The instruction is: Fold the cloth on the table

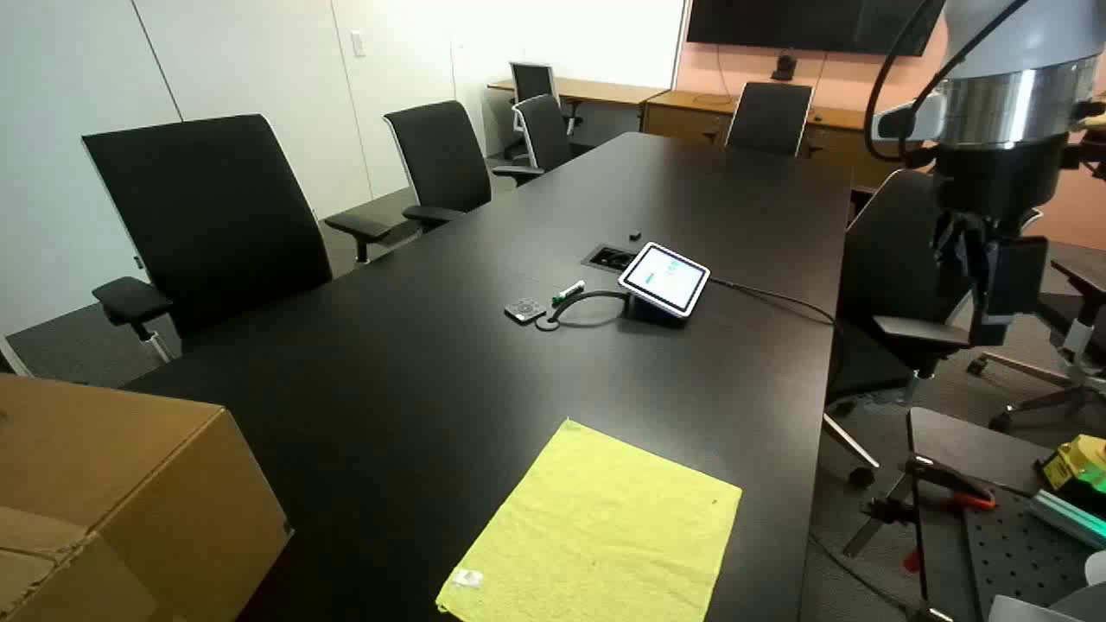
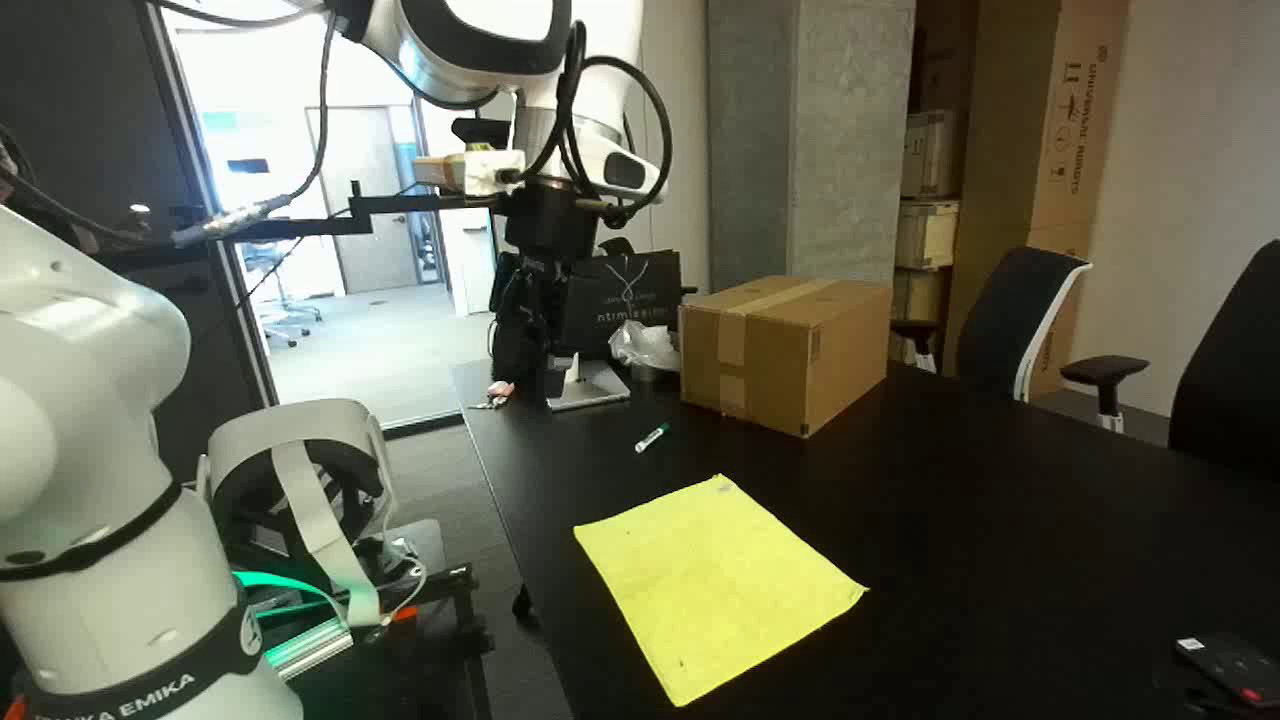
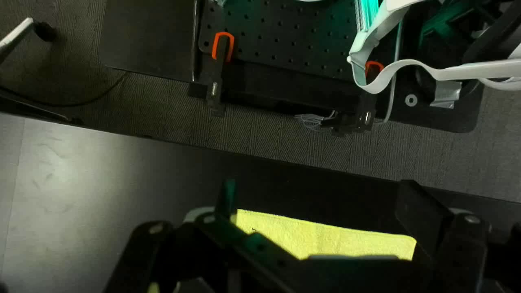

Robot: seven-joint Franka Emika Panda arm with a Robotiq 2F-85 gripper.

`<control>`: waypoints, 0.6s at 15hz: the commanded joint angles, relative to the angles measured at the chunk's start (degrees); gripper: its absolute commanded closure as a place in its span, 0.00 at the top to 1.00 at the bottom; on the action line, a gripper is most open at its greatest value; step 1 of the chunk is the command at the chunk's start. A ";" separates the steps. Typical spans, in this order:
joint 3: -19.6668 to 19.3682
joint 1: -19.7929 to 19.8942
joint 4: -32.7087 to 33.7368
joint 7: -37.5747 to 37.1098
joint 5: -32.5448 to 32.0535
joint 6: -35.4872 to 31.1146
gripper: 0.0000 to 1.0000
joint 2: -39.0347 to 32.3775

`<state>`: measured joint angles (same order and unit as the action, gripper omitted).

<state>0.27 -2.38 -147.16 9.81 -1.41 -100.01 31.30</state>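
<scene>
My wrist view shows the black gripper (image 3: 319, 203) spread. The flat yellow-green cloth rectangle (image 1: 600, 527) lies on the matte-black counter (image 1: 389, 389), six o'clock from the white-framed tablet (image 1: 665, 278) only an exterior view shows.

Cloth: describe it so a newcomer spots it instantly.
Find the long black table, where a brown cardboard box stands. The cloth lies flat there, apart from the box; its bright yellow-green fabric stands out from both box and table.
</scene>
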 commanded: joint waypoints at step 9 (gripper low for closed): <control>-0.55 -0.51 -0.34 0.99 -0.38 -4.00 1.00 -3.39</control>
<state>0.27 -2.38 -147.35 9.83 -1.41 -100.36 30.94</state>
